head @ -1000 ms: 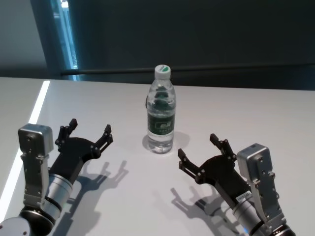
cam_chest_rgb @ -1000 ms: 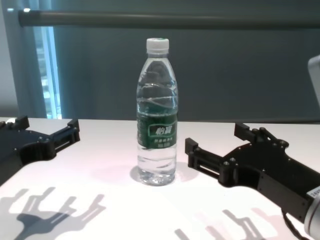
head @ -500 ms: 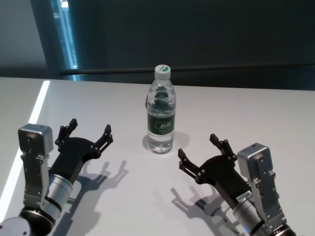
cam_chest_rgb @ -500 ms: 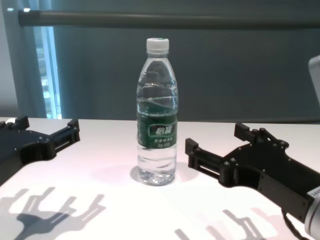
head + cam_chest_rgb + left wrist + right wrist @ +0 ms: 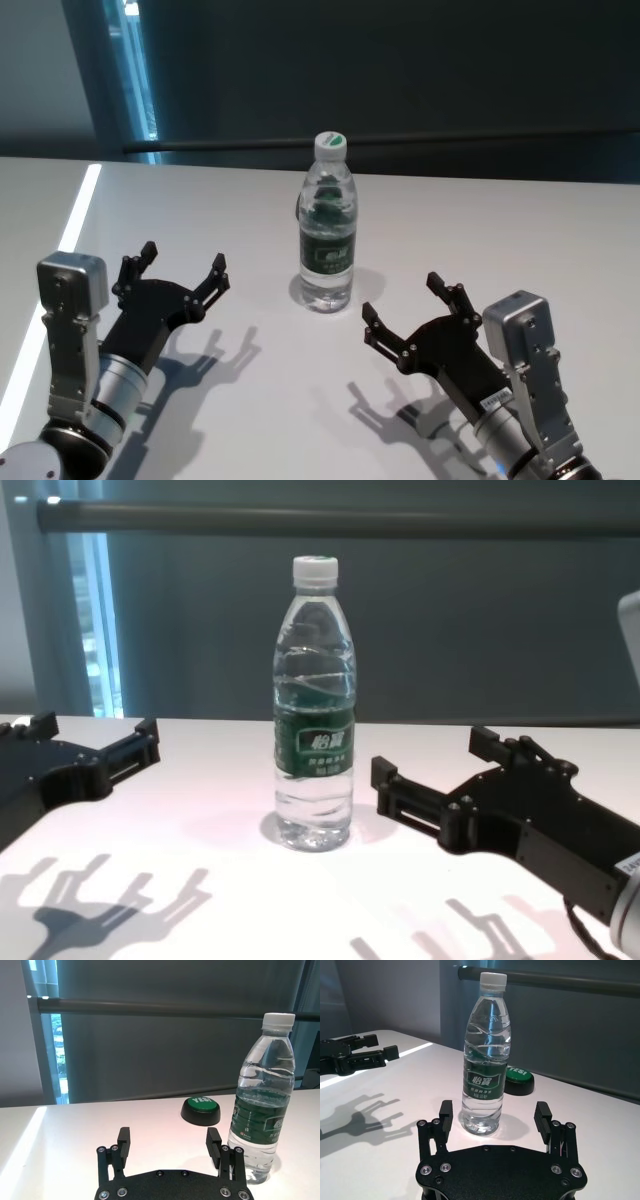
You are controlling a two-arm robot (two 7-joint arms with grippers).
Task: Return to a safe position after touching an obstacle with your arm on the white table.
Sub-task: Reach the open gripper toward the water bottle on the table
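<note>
The water bottle (image 5: 327, 225) stands upright mid-way across the white counter (image 5: 500, 230), a green button (image 5: 517, 1080) just behind it. Left end effector (image 5: 172, 267) and right end effector (image 5: 408, 303) flank it, fingers apart, touching nothing.

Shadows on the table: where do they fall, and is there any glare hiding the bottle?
Head view: finger shadows lie on the white table near each gripper, left gripper, right gripper; a bright strip runs along the table's left edge. Chest view: the bottle reads clearly, label legible, no glare over it.
</note>
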